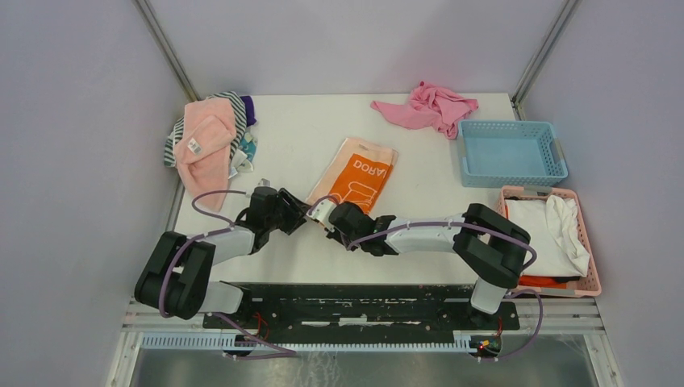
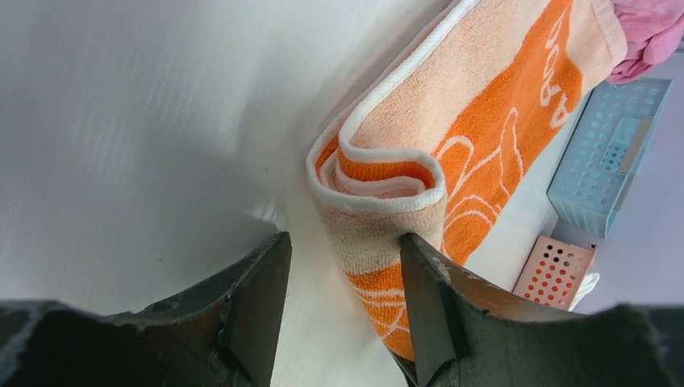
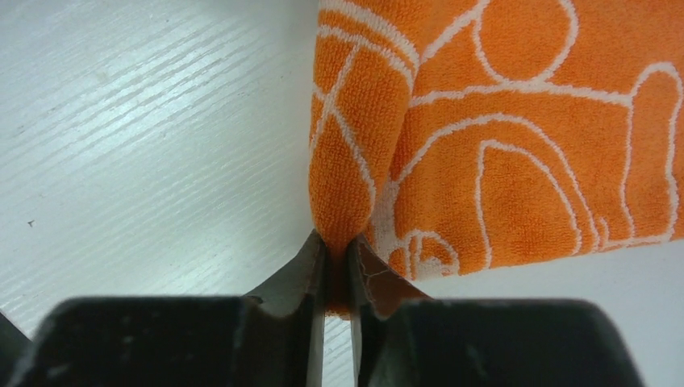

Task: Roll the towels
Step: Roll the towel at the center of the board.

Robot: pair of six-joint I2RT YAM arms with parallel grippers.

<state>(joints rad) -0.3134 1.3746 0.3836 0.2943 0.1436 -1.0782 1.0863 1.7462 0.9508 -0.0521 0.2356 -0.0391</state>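
soft, floppy orange towel likely suits edge pinches: right end effector clamps its six o'clock fold; left end effector sits released.

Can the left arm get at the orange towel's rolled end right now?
Probably yes: the left gripper is open with the towel end just ahead, nothing in between.
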